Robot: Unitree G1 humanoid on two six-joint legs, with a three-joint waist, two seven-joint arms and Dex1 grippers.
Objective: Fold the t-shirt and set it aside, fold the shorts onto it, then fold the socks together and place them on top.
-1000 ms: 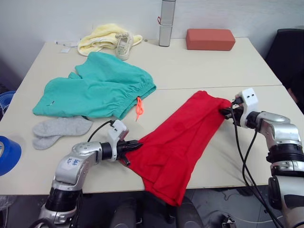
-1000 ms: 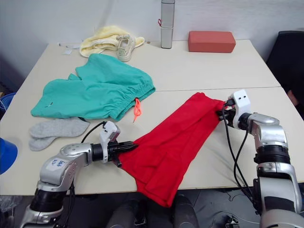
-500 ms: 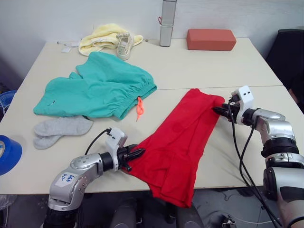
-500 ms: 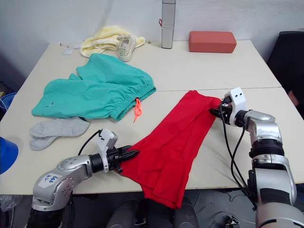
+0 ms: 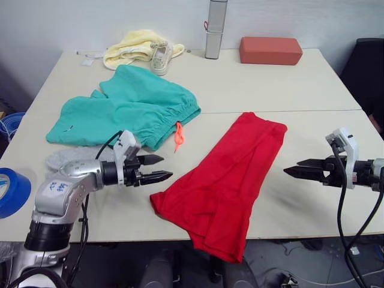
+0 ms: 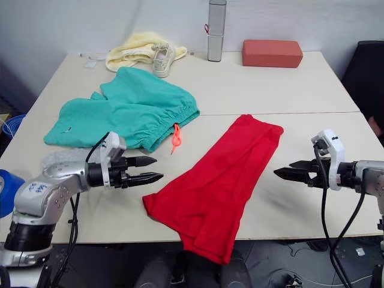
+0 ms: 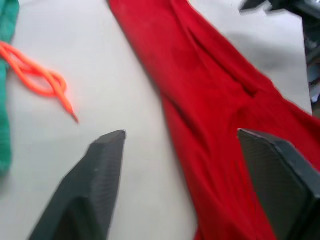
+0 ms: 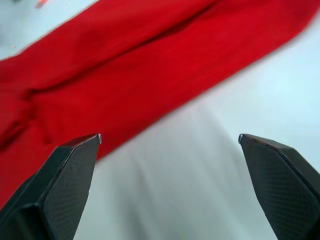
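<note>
T-shirt (image 5: 231, 174) lying as long strip, lower end over bench (image 5: 270, 78) edge. Left gripper (image 5: 157, 168) and right gripper (image 5: 298, 167) fingers wide, empty. Best grab overhanging hem, fold up evenly.

Red t-shirt (image 5: 231, 174); teal shorts (image 5: 129, 111); grey socks (image 5: 60, 159).

Red t-shirt (image 5: 231, 180) folded lengthwise; teal shorts (image 5: 129, 114), grey socks (image 5: 66, 159) flat.

One red t-shirt (image 5: 231, 174), one pair of green shorts (image 5: 129, 111), one yellow cloth (image 5: 135, 47), one shoe (image 5: 161, 57), one brick (image 5: 270, 50), one bottle (image 5: 215, 27), one tape roll (image 5: 12, 192).
</note>
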